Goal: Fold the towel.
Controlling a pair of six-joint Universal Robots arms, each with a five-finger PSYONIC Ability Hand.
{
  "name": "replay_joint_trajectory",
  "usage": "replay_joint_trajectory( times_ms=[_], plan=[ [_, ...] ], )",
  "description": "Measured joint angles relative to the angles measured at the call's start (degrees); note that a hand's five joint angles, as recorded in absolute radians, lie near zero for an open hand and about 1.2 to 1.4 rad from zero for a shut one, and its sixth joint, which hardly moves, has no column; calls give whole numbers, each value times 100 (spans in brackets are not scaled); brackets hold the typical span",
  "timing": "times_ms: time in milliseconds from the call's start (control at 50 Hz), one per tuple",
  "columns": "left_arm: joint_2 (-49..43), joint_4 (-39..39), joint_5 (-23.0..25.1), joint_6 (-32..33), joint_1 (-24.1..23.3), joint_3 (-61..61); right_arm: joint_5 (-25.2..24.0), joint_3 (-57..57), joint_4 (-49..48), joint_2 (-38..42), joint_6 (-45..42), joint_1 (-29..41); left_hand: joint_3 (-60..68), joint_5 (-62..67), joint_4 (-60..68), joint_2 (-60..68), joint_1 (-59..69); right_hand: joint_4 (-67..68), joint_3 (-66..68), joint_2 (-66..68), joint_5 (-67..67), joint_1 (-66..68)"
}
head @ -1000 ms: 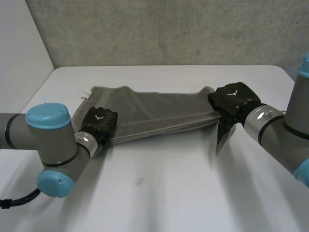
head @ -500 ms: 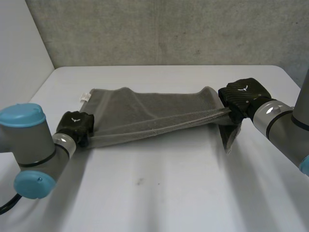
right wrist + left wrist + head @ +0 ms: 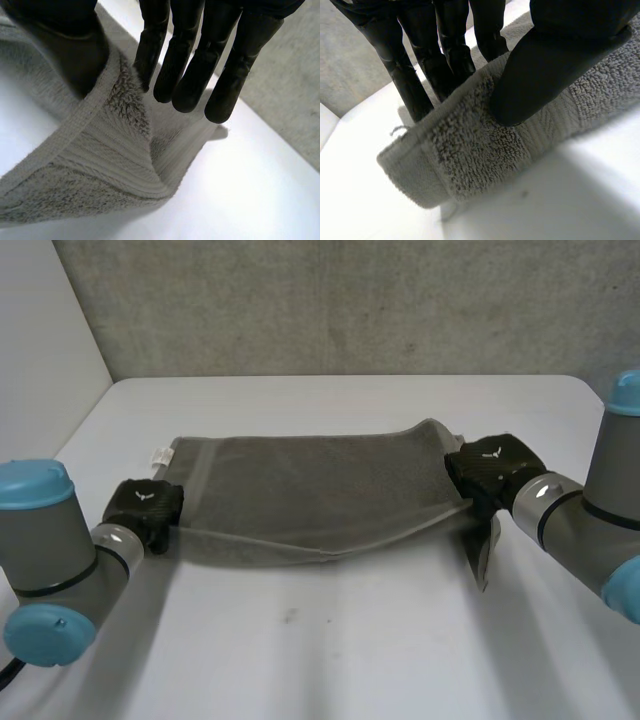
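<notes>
A grey towel (image 3: 310, 495) is stretched sideways between my two hands, low over the white table (image 3: 350, 650), and its front edge sags. My left hand (image 3: 145, 505) holds the towel's left edge. In the left wrist view its thumb (image 3: 545, 65) presses the towel (image 3: 470, 150) against the fingers behind it. My right hand (image 3: 490, 465) is at the right edge. In the right wrist view the hem of the towel (image 3: 100, 165) runs up between the thumb and the nearly straight fingers (image 3: 195, 60). One corner (image 3: 484, 555) hangs below that hand.
A white label (image 3: 160, 455) sticks out at the towel's far left corner. A grey wall (image 3: 350, 300) closes the table's far side, and a white wall (image 3: 40, 360) stands at the left. Bare table lies in front of the towel.
My left hand has moved left and closed on the towel's edge. The towel has gone from a broad sheet to a somewhat wider one. My right hand's fingers have loosened a little.
</notes>
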Motion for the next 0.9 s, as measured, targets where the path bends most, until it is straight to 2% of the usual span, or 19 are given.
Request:
replay_joint_trajectory(
  times_ms=[220,500,680,700,760,800,900],
  plan=[
    [460,-20,-1,0,373,-2,20,186,-1,279,122,-343,3,0,3,4,28,-479,-386,-300,-534,-512],
    [989,-31,10,-13,461,-189,47,239,29,58,290,-529,3,15,5,5,29,-494,-445,-323,-561,-539],
    [1059,-31,10,-23,583,-233,45,189,270,-57,278,-550,3,23,5,5,30,-1388,-1367,-1344,-1486,-1413],
    [1065,-32,10,-24,600,-234,43,184,307,-55,279,-554,4,23,5,5,49,-1205,-1181,-1167,-1264,-1135],
    [1102,-33,8,-25,701,-238,26,156,525,-29,283,-581,3,23,5,5,73,1202,1285,1344,1242,1332],
    [1121,-36,6,-26,744,-240,13,125,627,-18,281,-599,4,23,5,5,80,1705,1723,1783,1746,1741],
    [1249,-117,11,-38,803,-240,-36,-98,722,-169,231,-690,4,23,5,5,80,1788,1784,1828,1789,1742]
  ],
)
